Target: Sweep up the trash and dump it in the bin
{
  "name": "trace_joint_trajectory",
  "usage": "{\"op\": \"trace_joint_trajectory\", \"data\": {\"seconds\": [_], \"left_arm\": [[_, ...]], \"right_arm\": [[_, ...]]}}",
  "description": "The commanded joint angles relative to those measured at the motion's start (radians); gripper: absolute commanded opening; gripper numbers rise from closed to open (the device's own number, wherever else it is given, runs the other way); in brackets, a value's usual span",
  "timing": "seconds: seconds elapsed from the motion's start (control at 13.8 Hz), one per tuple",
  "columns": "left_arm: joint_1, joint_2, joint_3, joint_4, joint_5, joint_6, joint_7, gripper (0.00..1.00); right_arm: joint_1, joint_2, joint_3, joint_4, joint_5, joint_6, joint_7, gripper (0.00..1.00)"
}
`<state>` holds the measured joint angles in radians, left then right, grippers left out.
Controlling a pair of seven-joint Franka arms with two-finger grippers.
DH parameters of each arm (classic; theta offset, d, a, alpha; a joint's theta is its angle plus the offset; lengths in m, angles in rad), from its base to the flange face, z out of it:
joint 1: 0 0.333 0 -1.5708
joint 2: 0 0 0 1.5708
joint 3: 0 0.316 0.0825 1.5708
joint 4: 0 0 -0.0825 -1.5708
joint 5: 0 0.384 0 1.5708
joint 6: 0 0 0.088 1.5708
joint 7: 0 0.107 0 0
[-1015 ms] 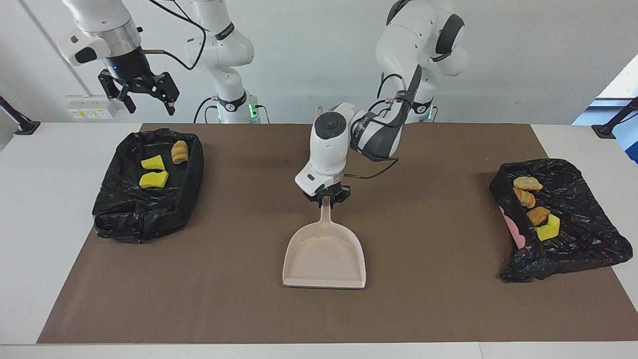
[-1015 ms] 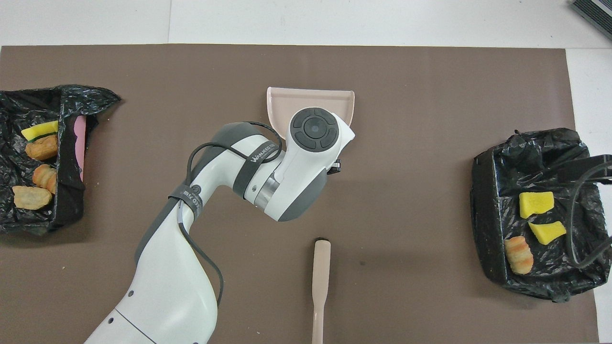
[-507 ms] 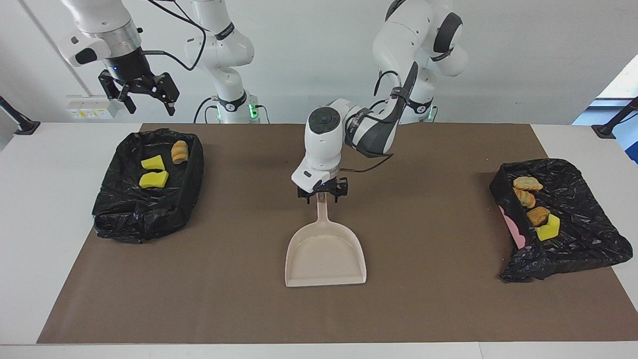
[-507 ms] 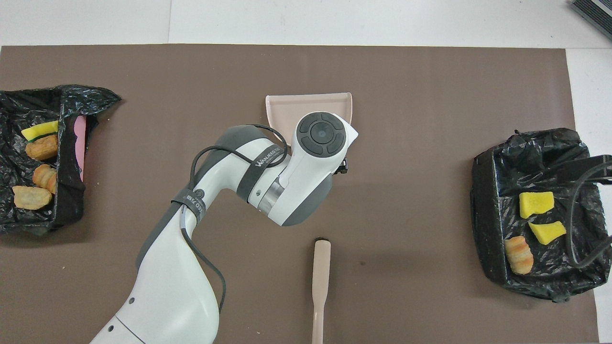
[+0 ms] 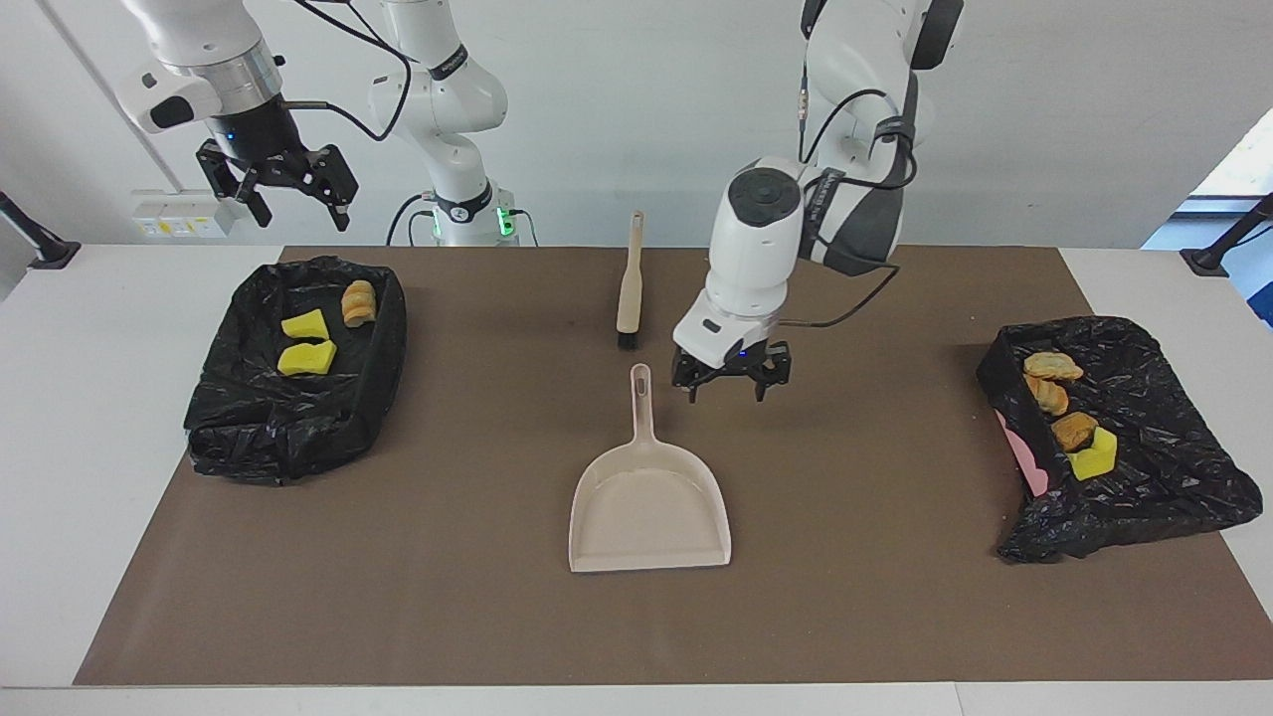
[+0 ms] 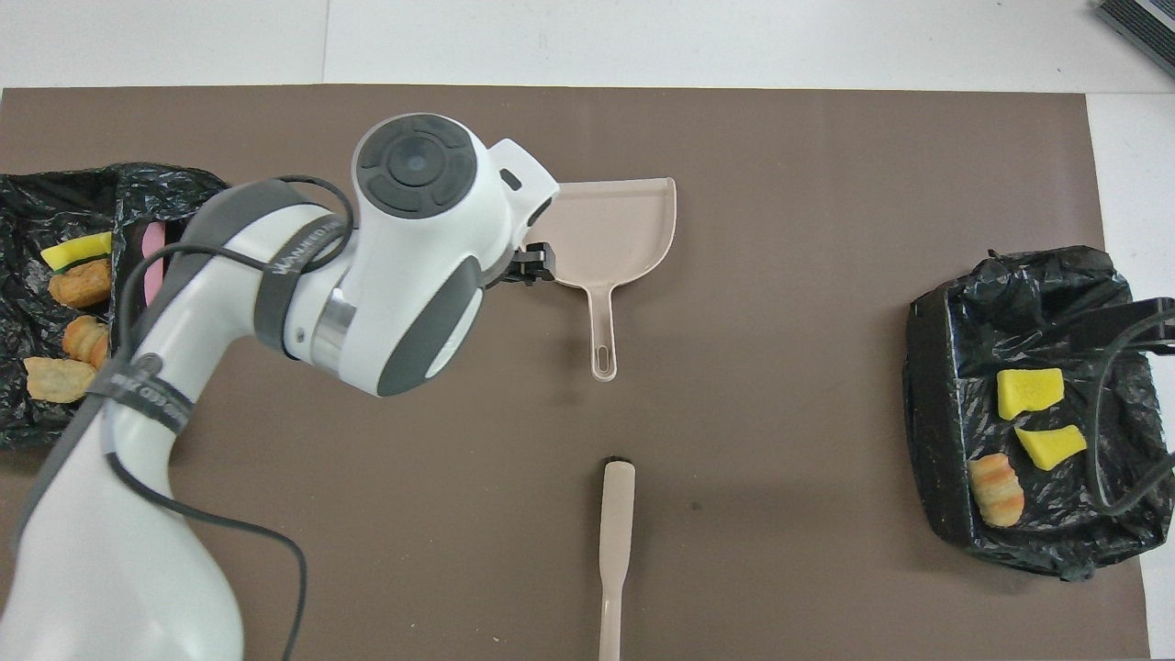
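The brown mat [image 5: 895, 597] is showing no loose scraps, so the sweeping looks finished. The two black-lined bins are holding all the trash: one [image 5: 288, 418] at the right arm's end with yellow sponge pieces [image 5: 305, 343] and a bread chunk, the other [image 5: 1144, 467] at the left arm's end with bread chunks [image 5: 1054, 383] and a sponge. The dustpan [image 5: 648, 497] is lying empty mid-mat, the brush [image 5: 630, 288] nearer the robots. The left gripper [image 5: 731, 383] is hanging beside the pan's handle, fingers spread, holding nothing. The right gripper [image 5: 283, 189] is waiting wide open above its bin. Only the facing view is showing the whole right gripper; overhead, the left arm is covering part of the pan.
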<state>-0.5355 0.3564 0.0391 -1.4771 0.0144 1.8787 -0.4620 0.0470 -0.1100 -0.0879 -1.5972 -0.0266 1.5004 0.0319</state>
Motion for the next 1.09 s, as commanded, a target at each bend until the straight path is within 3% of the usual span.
{"op": "trace_joint_trajectory", "data": {"seconds": [0.0,0.22,0.51,1.01], "left_arm": [[0.095,-0.115,-0.008,-0.065,0.004,-0.051,0.116,1.0],[0.19,-0.187,-0.008,-0.06,0.004,-0.117,0.287,1.0],[0.294,-0.263,0.001,-0.038,-0.005,-0.176,0.325,1.0],[0.414,-0.315,0.012,-0.011,0.004,-0.286,0.578,1.0]], "right_arm": [[-0.006,-0.016,0.003,-0.023,0.013,0.017,0.011,1.0],[-0.006,-0.017,0.003,-0.023,0.013,0.017,0.011,1.0],[-0.004,-0.017,0.003,-0.023,0.013,0.017,0.014,1.0],[-0.004,-0.017,0.003,-0.023,0.013,0.015,0.014,1.0]]}}
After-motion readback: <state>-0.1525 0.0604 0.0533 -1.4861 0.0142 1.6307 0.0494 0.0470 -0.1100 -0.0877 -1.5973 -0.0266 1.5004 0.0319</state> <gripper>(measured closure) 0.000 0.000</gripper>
